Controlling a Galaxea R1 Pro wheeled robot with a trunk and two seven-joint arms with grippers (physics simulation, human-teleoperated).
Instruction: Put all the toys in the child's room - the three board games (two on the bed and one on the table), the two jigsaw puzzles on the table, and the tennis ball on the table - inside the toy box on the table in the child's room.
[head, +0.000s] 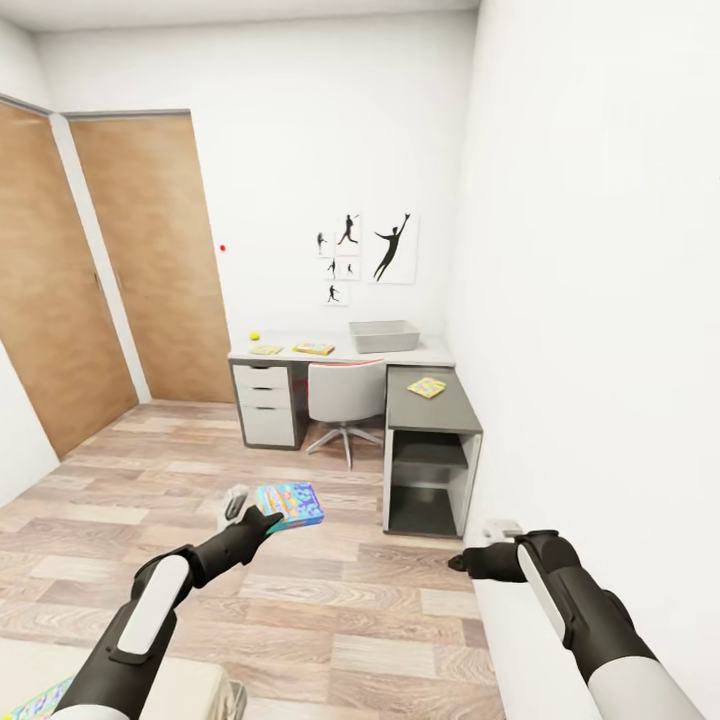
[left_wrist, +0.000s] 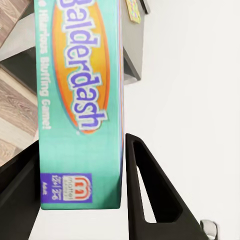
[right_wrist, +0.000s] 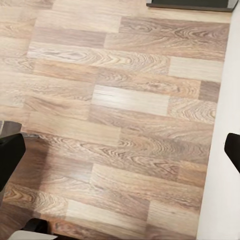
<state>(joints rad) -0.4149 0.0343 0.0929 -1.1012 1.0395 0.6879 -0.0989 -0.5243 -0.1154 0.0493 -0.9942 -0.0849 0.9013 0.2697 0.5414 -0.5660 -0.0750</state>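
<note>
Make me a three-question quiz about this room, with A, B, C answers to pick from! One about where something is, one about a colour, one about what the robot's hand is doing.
1. Where is the grey toy box?
A. on the floor
B. on the table
C. on the chair

2. What colour is the tennis ball?
A. yellow-green
B. red
C. blue

3. What is the left gripper doing?
A. hanging open
B. pressing the door
C. holding a board game

Answers: 1 B, the tray sits on the desk top by the wall. 2 A, it is a small yellow-green dot on the desk. 3 C, the left wrist view shows its fingers on both sides of the box.
</note>
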